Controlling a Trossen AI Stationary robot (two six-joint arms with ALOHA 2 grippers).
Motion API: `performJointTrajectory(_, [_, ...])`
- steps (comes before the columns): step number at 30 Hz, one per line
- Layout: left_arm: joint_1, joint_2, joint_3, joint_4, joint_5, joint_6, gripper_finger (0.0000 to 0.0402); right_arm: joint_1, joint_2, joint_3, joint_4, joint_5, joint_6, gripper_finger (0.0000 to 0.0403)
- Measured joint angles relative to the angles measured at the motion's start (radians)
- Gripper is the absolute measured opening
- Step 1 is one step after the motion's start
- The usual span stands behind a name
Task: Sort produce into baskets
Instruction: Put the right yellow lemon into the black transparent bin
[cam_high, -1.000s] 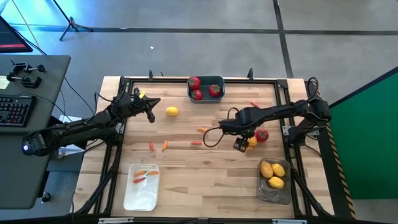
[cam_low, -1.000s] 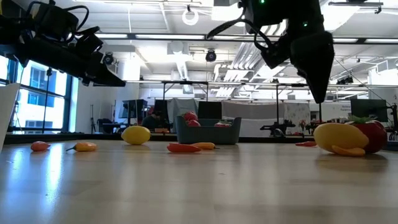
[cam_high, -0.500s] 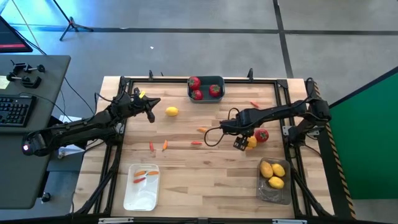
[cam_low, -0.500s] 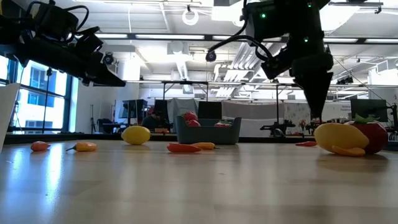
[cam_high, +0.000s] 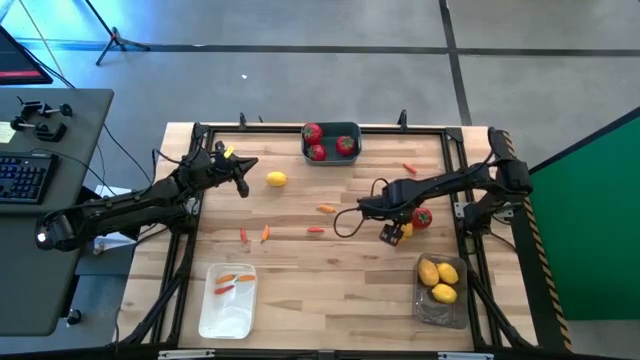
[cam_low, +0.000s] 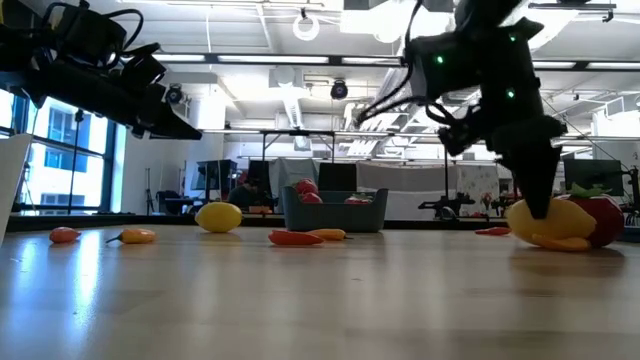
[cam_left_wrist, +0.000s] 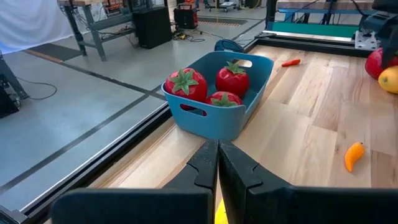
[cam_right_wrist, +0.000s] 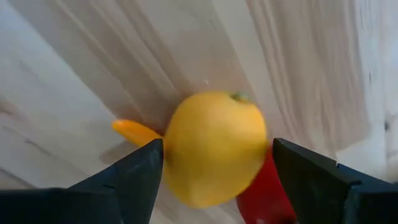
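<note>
My right gripper (cam_high: 393, 232) is open and low over a yellow mango (cam_right_wrist: 214, 146) at the table's right middle, one finger on either side of it. The mango (cam_high: 405, 229) lies on the wood against a red tomato (cam_high: 421, 217) and partly on a small orange piece (cam_right_wrist: 134, 130). My left gripper (cam_high: 243, 186) is shut and empty, held above the table's far left, near a lemon (cam_high: 276, 179). The blue bin (cam_high: 331, 141) holds three tomatoes, the white bin (cam_high: 228, 300) orange pieces, the smoky bin (cam_high: 440, 290) a mango and two lemons. My right gripper comes at the mango from above, pointing down, its fingers (cam_right_wrist: 134, 177) standing beside the mango's two sides. I cannot tell whether they touch it. The mango rests on the table.
Loose orange pieces lie on the wood at the middle (cam_high: 326, 209), (cam_high: 316, 229), at the left middle (cam_high: 265, 233), (cam_high: 243, 236), and at the far right (cam_high: 409, 168). A dark frame rail (cam_high: 470, 250) runs along the table's edges.
My right gripper has gone down and a little toward the table's right edge, from above the mango until its fingers stand around it near the table top. The mango and tomato have stayed in place.
</note>
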Motion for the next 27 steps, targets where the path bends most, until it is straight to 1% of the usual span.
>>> performJointTrajectory(4, [0.000, 0.000, 0.000, 0.001, 0.000, 0.000, 0.0000, 0.000, 0.000, -0.045, 0.023, -0.015, 0.001, 0.0291])
performJointTrajectory(7, [0.000, 0.000, 0.000, 0.001, 0.000, 0.000, 0.0000, 0.000, 0.000, -0.064, 0.035, -0.027, 0.000, 0.0279])
performJointTrajectory(9, [0.000, 0.000, 0.000, 0.000, 0.000, 0.000, 0.0000, 0.000, 0.000, -0.066, 0.037, -0.027, 0.000, 0.0259])
performJointTrajectory(13, [0.000, 0.000, 0.000, 0.000, 0.000, 0.000, 0.0000, 0.000, 0.000, -0.039, 0.037, -0.036, -0.025, 0.0199])
performJointTrajectory(15, [0.000, 0.000, 0.000, 0.000, 0.000, 0.000, 0.0000, 0.000, 0.000, -0.013, 0.030, -0.035, -0.042, 0.0183])
performJointTrajectory(20, [0.000, 0.000, 0.000, 0.000, 0.000, 0.000, 0.0000, 0.018, 0.000, 0.115, -0.059, -0.035, -0.038, 0.0183])
performJointTrajectory(22, [0.000, 0.000, 0.000, 0.000, 0.000, 0.000, 0.0000, 0.047, -0.003, 0.187, -0.115, -0.046, 0.013, 0.0183])
performJointTrajectory(24, [0.000, 0.000, 0.000, 0.000, 0.000, 0.000, 0.0000, 0.093, -0.017, 0.248, -0.140, -0.073, 0.100, 0.0183])
performJointTrajectory(27, [0.000, 0.000, 0.000, 0.001, 0.000, 0.000, 0.0000, 0.191, -0.049, 0.321, -0.155, -0.124, 0.253, 0.0183])
